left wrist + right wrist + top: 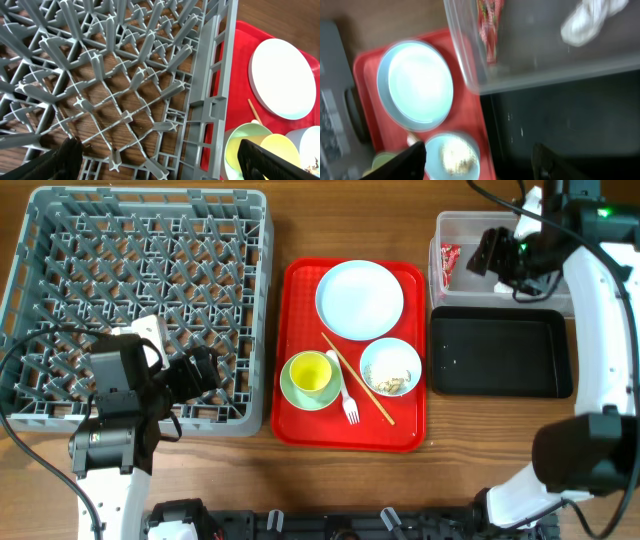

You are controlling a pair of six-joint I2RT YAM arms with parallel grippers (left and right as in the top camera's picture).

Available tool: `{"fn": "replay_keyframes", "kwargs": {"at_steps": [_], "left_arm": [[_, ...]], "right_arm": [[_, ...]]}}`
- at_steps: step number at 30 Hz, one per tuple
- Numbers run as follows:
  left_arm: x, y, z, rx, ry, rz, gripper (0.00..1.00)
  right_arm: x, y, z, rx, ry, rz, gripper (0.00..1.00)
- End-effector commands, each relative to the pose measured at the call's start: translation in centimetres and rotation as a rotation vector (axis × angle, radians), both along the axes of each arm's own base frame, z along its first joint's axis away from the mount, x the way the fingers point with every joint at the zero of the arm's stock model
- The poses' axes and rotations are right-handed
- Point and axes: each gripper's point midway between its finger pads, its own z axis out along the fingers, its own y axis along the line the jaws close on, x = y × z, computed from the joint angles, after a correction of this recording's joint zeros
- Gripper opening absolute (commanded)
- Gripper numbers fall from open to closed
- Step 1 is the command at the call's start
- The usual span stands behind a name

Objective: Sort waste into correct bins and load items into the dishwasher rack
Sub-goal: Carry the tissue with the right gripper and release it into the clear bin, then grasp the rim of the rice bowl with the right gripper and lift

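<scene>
Near the desk's (300, 480) left edge the left end effector (210, 368) gapes empty over the rack (100, 250); mid-desk, cup (310, 372), fork (348, 402) and plate (359, 299) sit on the red tray (300, 290); at the far right corner the right end effector (492, 252) hangs spread above the clear tub (470, 218)

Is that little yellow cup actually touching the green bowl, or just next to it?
Touching. The overhead view shows the yellow cup sitting inside the pale green bowl, whose rim rings it.
</scene>
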Motion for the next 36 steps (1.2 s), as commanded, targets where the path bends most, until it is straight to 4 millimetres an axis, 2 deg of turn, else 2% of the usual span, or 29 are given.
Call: {"fn": "replay_keyframes", "kwargs": {"at_steps": [1, 6, 8, 11, 18, 22, 25, 30, 33, 34, 36], "left_arm": [[0.3, -0.3, 0.8, -0.011, -0.019, -0.008, 1.0], [0.3, -0.3, 0.8, -0.011, -0.019, -0.008, 1.0], [0.4, -0.3, 0.8, -0.011, -0.019, -0.008, 1.0], [0.4, -0.3, 0.8, -0.011, -0.019, -0.008, 1.0], [0.3, -0.3, 0.7, -0.011, -0.015, -0.008, 1.0], [0.2, -0.3, 0.6, -0.012, -0.011, -0.008, 1.0], [0.2, -0.3, 0.6, -0.012, -0.011, -0.008, 1.0], [0.2, -0.3, 0.6, -0.012, -0.011, -0.008, 1.0], [0.2, -0.3, 0.6, -0.012, -0.011, -0.008, 1.0], [0.2, -0.3, 0.6, -0.011, -0.011, -0.008, 1.0], [0.2, -0.3, 0.6, -0.012, -0.011, -0.008, 1.0]], "right_arm": [[-2.7, 0.7, 0.7, 0.018, 0.017, 0.029, 0.67], [-6.7, 2.2, -1.1, 0.031, 0.058, 0.032, 0.67], [-7.7, 3.7, -1.8, 0.033, 0.048, 0.076, 0.68], [-8.9, 7.1, -3.5, 0.026, 0.052, 0.169, 0.68], [-9.9, 14.7, -8.7, -0.057, 0.061, 0.347, 0.67], [-10.2, 16.8, -11.8, -0.136, 0.101, 0.342, 0.67], [-10.4, 18.6, -14.4, -0.152, 0.143, 0.385, 0.62], [-11.2, 19.3, -18.7, -0.187, 0.248, 0.395, 0.49], [-11.5, 19.0, -20.5, -0.204, 0.296, 0.373, 0.32], [-11.5, 19.0, -20.8, -0.206, 0.305, 0.371, 0.23], [-11.5, 18.9, -20.9, -0.207, 0.307, 0.359, 0.12]]}}
